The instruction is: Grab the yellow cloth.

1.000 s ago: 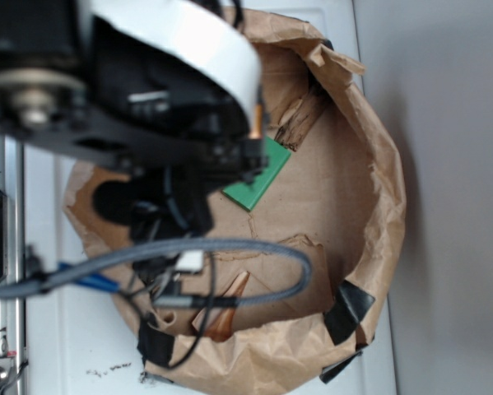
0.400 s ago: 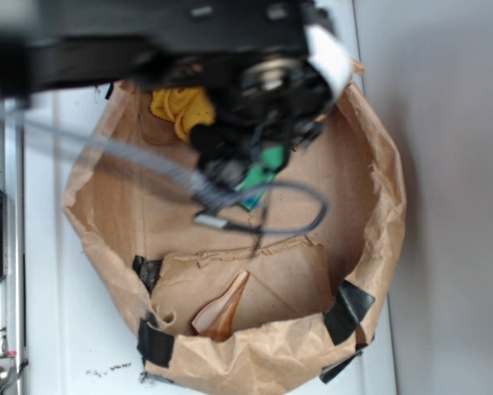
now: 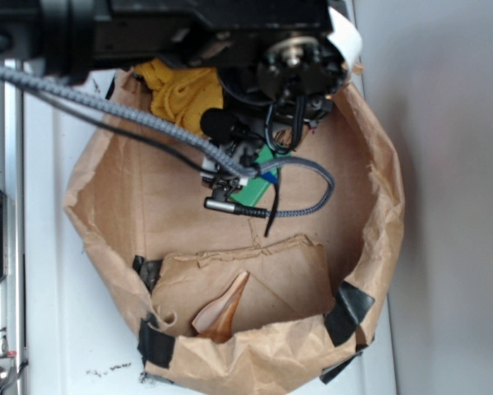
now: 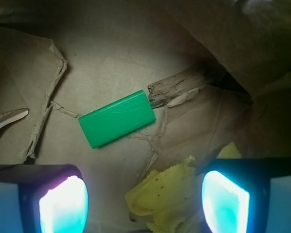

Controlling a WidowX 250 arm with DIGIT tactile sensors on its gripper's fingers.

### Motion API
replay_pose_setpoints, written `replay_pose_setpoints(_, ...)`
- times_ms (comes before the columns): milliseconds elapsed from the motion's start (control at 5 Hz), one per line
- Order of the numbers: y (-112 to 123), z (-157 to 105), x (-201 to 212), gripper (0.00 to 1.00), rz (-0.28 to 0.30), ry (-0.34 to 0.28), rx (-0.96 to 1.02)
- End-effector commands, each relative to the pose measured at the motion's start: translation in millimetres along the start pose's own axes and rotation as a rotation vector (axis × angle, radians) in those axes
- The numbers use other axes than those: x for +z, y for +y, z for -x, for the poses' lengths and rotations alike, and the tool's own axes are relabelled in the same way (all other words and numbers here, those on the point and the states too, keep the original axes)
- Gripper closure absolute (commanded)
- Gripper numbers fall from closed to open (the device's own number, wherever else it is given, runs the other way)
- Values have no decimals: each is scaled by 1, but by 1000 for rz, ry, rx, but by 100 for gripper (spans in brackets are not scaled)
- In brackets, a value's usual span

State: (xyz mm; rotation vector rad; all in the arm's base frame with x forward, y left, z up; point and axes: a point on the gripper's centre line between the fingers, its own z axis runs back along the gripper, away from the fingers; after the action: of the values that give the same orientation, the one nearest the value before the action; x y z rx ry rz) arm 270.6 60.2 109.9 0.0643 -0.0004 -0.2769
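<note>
From my wrist view, reading left to right: the pale tip of the shell (image 4: 7,119) pokes in at the left edge, then my left pad glows at the bottom, then the green block (image 4: 118,119) lies flat on the brown paper, and the cloth (image 4: 172,194) sits crumpled at the bottom, right of centre, just short of my right pad. My gripper (image 4: 144,203) is spread wide with nothing in it, the cloth lying between the pads but off toward the right one. I judge I am in the approach step, lined up roughly over the cloth and not yet down on it. In the exterior view the cloth (image 3: 180,92) sits near the paper bowl's (image 3: 378,206) upper-left rim, half under my arm (the block mostly hidden too). Next I need to shift a little toward the cloth, drop until the pads straddle its folds, then close.
</note>
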Motion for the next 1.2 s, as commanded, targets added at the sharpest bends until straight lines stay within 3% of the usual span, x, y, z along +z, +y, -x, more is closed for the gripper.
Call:
replay_pose_setpoints(0,6,-5,16,0,-30,-54,16)
replay_pose_setpoints(400,35,18,-7,0,34,-33,-40)
replay_pose_setpoints(1000,31,29,-25,0,-14,-33,-52)
